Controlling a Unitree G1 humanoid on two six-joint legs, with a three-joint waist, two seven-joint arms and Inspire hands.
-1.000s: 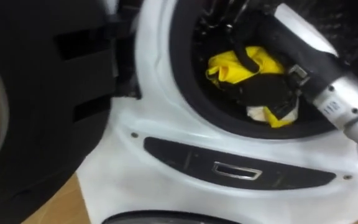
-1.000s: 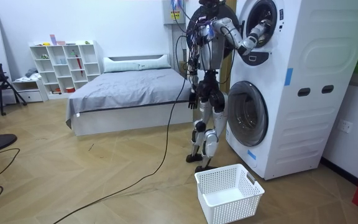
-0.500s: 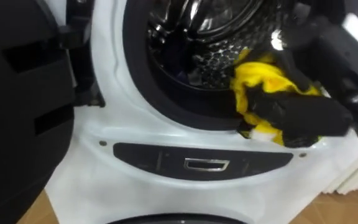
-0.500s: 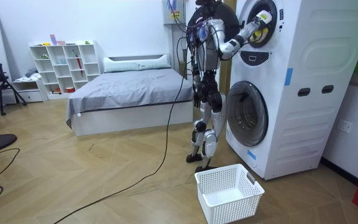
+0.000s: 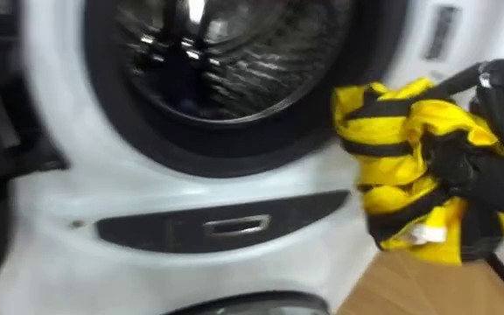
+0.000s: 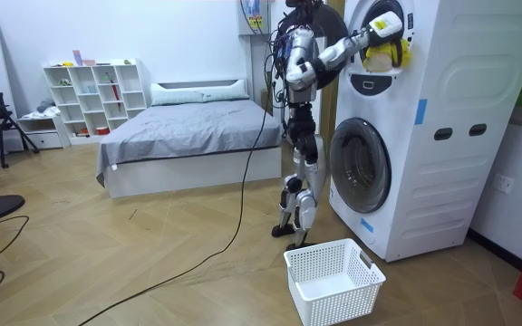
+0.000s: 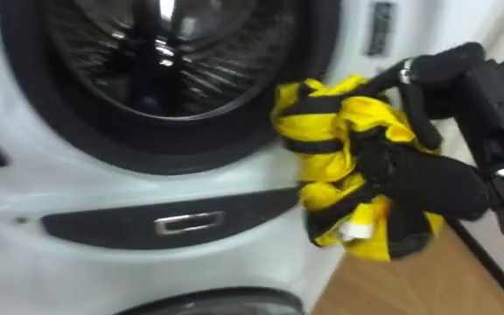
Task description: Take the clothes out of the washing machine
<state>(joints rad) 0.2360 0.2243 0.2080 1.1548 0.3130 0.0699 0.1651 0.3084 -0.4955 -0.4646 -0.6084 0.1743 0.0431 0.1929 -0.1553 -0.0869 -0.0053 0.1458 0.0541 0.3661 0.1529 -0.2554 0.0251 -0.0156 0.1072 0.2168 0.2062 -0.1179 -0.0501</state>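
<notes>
Yellow garment (image 5: 401, 131) with black bands hangs bunched in the right hand (image 5: 488, 175), whose dark fingers curl round it. It is outside the upper washing machine (image 5: 59, 192), just right of the open drum (image 5: 199, 61). A white basket (image 6: 333, 281) sits on the floor below.

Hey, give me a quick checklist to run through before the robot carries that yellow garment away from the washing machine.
1. Grip: ok. The right hand has its fingers curled round the yellow garment.
2. Garment out of the drum: ok. It hangs before the machine's white front, right of the opening.
3. Nothing trailing: not ok. A fold hangs below the hand.
4. More clothes in the drum: cannot tell; its inside is dark.
5. Drop spot: ok. The white basket stands upright on the floor near the robot's feet.
</notes>
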